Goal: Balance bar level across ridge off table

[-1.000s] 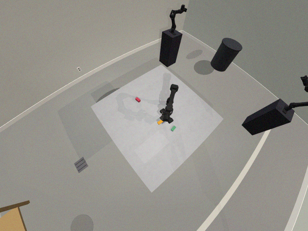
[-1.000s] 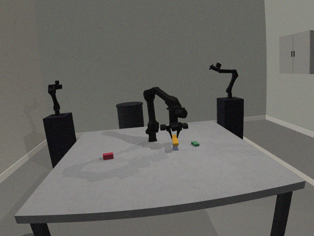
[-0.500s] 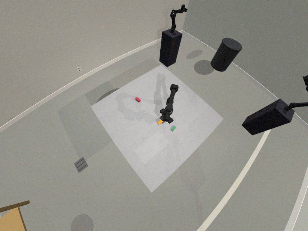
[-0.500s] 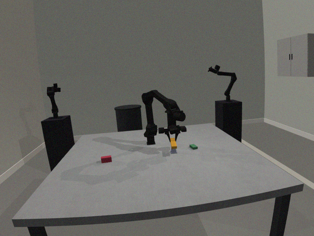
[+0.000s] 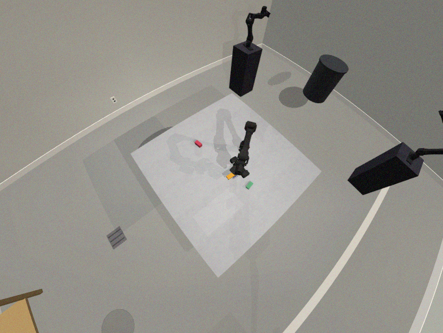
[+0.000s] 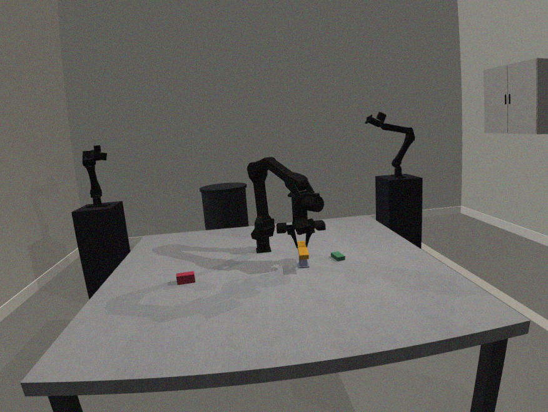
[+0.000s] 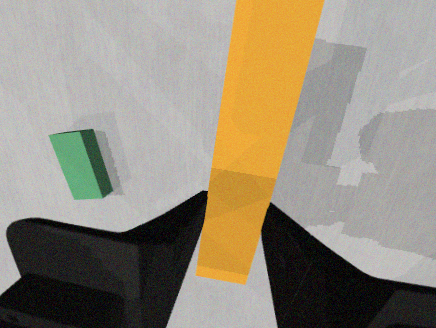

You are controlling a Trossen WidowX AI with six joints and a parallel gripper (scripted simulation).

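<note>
The orange bar (image 5: pixel 230 175) (image 6: pixel 303 253) (image 7: pixel 260 100) is held off the table and looks about level. My gripper (image 6: pixel 302 244) (image 7: pixel 235 202) is shut on it near one end, one finger on each long side; the rest of the bar reaches out past the fingertips. The small pale blue ridge (image 6: pixel 303 263) stands on the table under the bar's outer part in the exterior view. The bar hides the ridge's top, so I cannot tell whether they touch. In the wrist view the ridge is hidden.
A green block (image 5: pixel 249 184) (image 6: pixel 337 255) (image 7: pixel 80 165) lies on the table (image 5: pixel 214 257) (image 6: pixel 265 337) close beside the bar. A red block (image 5: pixel 198 143) (image 6: pixel 185 278) lies farther off, on the other side. Two other arms stand on dark pedestals beyond the table.
</note>
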